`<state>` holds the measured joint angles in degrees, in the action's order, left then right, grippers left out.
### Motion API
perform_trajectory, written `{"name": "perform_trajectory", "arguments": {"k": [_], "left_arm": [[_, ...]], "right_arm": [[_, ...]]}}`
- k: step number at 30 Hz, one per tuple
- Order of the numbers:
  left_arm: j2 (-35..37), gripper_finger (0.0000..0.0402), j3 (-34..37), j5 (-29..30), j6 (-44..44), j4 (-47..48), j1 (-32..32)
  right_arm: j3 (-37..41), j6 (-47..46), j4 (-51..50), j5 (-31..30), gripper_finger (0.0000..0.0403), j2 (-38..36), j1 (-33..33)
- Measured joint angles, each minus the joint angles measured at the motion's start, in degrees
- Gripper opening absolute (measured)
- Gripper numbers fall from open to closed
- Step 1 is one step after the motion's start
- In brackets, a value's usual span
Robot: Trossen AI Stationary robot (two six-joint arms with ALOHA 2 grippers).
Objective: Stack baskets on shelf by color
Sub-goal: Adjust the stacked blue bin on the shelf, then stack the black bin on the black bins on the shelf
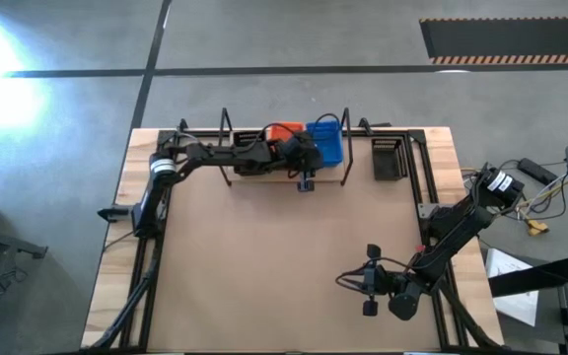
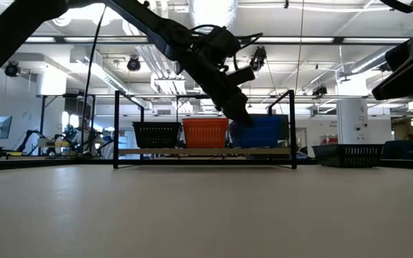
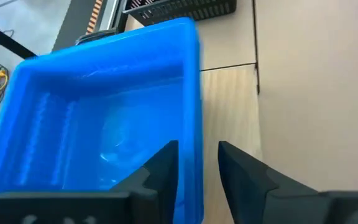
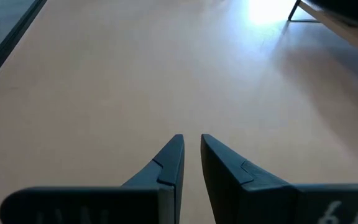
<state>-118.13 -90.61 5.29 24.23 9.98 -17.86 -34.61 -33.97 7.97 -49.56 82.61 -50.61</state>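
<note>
- The left end effector (image 3: 197, 165) straddles the blue basket's (image 3: 98, 124) near wall on the shelf (image 2: 206, 153), fingers either side; grip uncertain.
- The right end effector (image 4: 191, 158) hovers nearly closed, empty, over the worktop (image 1: 264, 266).

Blue basket (image 3: 98, 118) (orange basket (image 2: 205, 132), black basket (image 2: 155, 134))

On my low camera the shelf (image 2: 205, 153) holds a black basket (image 2: 156, 134), orange basket (image 2: 205, 132) and blue basket (image 2: 260, 132) in a row. My left gripper (image 2: 239, 113) reaches down from eleven o'clock onto the blue one's rim. Another black basket (image 2: 351, 153) sits at three o'clock.
</note>
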Motion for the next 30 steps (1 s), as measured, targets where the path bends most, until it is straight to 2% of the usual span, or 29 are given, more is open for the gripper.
{"name": "perform_trajectory", "arguments": {"k": [6,14,19,25,28,30], "left_arm": [[0.0,0.0062,0.0,-0.3,0.0,0.0,0.5],[0.1,0.0060,-0.2,-0.3,0.5,0.0,0.6],[0.5,0.0080,-0.2,-0.3,0.6,0.1,0.6],[3.6,0.0123,-0.1,-0.3,0.4,0.5,0.6],[6.5,0.0142,-0.3,-0.2,0.1,4.2,0.9],[9.2,0.0151,-0.2,-0.2,-0.2,7.9,1.5]], "right_arm": [[0.0,-0.1,0.0,0.0,0.0047,0.0,0.0],[0.0,-0.1,0.0,0.0,0.0047,0.0,0.0],[0.0,-0.1,0.0,0.0,0.0047,0.0,0.0],[0.0,-0.9,0.0,-0.1,0.0047,0.0,0.0],[-0.1,-3.6,-2.1,-2.3,0.0047,-0.7,0.0],[-0.9,-6.8,-6.9,-3.2,0.0043,-2.5,0.0]]}}
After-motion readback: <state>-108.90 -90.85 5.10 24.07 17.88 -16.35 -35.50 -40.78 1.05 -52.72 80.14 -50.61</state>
